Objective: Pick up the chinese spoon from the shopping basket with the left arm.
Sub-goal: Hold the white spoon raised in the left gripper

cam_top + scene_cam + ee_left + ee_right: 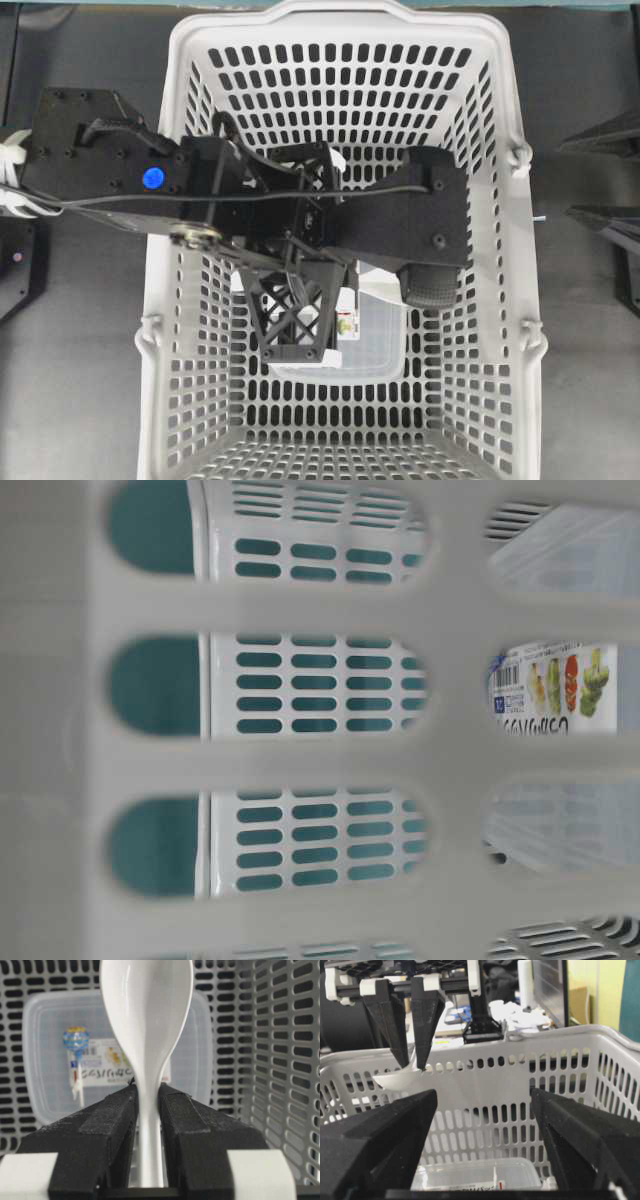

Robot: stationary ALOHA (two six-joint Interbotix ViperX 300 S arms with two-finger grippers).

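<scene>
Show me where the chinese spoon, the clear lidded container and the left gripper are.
chinese spoon (pixel 146 1015), left wrist view, on its bowl.
clear lidded container (pixel 55 1060), left wrist view, on the lid left of the label.
left gripper (pixel 148 1097), left wrist view, between the fingertips clamping the spoon's handle.

- The left arm (pixel 110 165) reaches from the left of the overhead view over the shopping basket (pixel 500 60).
- Its left gripper (pixel 148 1097) pinches the handle of the chinese spoon (pixel 146 1025) between both fingers.
- Spoon hangs above a lidded container (pixel 45 1050) lying on the basket floor.
- The right gripper (pixel 485 1125) faces the basket wall, jaws apart.
</scene>
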